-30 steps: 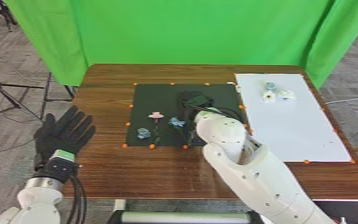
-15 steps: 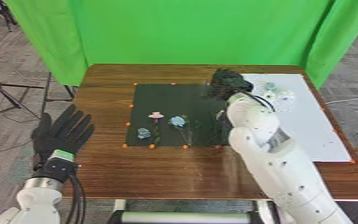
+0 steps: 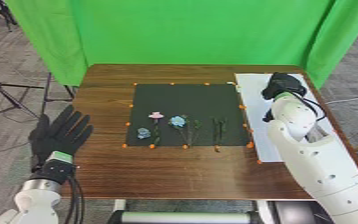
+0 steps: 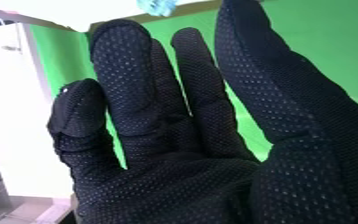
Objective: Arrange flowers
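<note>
Flowers (image 3: 177, 121), pink and blue, lie on a dark mat (image 3: 189, 99).

2 views share green curtain (image 3: 184, 35)

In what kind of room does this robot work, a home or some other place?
It looks like a robot test room or lab, not a home: a green backdrop stands behind the table, a tripod is at the left, and orange markers edge the dark mat.
</note>
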Motion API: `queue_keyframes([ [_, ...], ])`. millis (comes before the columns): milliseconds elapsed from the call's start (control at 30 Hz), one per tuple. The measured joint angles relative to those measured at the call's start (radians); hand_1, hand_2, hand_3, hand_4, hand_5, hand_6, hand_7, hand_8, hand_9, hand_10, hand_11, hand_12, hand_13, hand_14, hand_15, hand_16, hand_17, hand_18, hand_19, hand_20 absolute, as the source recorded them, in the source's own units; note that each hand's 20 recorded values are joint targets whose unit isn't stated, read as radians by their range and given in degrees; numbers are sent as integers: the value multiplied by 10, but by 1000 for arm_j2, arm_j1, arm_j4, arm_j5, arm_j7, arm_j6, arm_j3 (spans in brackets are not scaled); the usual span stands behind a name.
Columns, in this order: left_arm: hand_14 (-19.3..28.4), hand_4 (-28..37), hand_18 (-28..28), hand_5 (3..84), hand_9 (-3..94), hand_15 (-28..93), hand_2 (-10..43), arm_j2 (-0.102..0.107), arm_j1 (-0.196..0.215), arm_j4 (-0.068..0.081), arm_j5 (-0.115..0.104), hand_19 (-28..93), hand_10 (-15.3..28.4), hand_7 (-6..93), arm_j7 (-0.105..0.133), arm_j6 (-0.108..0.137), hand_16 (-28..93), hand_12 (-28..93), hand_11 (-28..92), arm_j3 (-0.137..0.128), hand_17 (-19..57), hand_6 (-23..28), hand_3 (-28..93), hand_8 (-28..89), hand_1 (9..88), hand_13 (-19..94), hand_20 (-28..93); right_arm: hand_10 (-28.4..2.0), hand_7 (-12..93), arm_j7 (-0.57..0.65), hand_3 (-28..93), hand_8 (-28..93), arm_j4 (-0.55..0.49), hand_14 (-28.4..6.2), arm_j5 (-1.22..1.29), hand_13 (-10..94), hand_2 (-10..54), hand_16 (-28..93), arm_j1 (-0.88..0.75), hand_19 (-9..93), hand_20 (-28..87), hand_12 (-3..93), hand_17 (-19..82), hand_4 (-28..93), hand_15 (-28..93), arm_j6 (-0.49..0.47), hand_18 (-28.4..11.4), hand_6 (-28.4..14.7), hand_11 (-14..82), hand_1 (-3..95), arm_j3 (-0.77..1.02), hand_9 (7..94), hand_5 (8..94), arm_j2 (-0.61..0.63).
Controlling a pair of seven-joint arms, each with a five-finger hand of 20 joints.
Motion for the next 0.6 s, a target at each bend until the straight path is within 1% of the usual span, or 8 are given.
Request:
queue_keyframes([
  [133,140,-283,131,364,325,345,143,0,-1,0,0,335,127,161,3,0,-84,93,195,3,-52,60,714,-105,252,234,84,-121,141,-12,777,-120,32,-99,0,674,-95,258,19,898,365,115,354,-283,640,-16,-236,-41,101,477,-18,525,540,-3],
  [200,140,-283,131,364,325,346,143,-2,-2,0,0,335,126,162,3,0,-84,93,196,4,-53,60,714,-105,252,234,84,-127,136,-20,775,-120,46,-97,2,673,-95,264,28,897,364,112,354,-283,636,-28,-234,-48,95,480,-26,499,522,-7],
  [300,130,-283,131,363,305,333,140,-4,-2,0,0,335,124,162,3,-1,-86,93,192,6,-52,60,717,-106,254,209,84,-130,132,-26,776,-118,64,-95,5,675,-95,270,41,899,364,108,356,-283,637,-57,-234,-52,95,483,-32,488,515,-16],
  [467,128,-283,131,362,298,333,139,-3,-2,-1,-1,336,125,162,8,8,-83,94,193,9,-53,60,717,-105,257,201,84,-137,122,-26,758,-118,68,-90,13,671,-95,290,47,901,363,100,358,-283,633,-94,-235,-65,92,518,-35,467,499,-20],
  [533,130,-283,131,364,303,337,140,-3,-2,-1,-2,336,126,164,11,9,-82,95,197,10,-53,61,717,-104,257,204,84,-143,114,-24,748,-117,76,-84,17,665,-95,302,51,899,360,96,355,-283,622,-113,-235,-73,92,541,-36,454,484,-22],
  [600,132,-283,131,370,309,341,141,-2,-2,-2,-2,338,127,167,14,9,-81,96,202,13,-53,62,718,-104,257,209,84,-145,117,-25,746,-115,81,-80,19,665,-95,307,54,898,358,96,354,-283,618,-143,-234,-72,95,557,-36,456,486,-23],
])
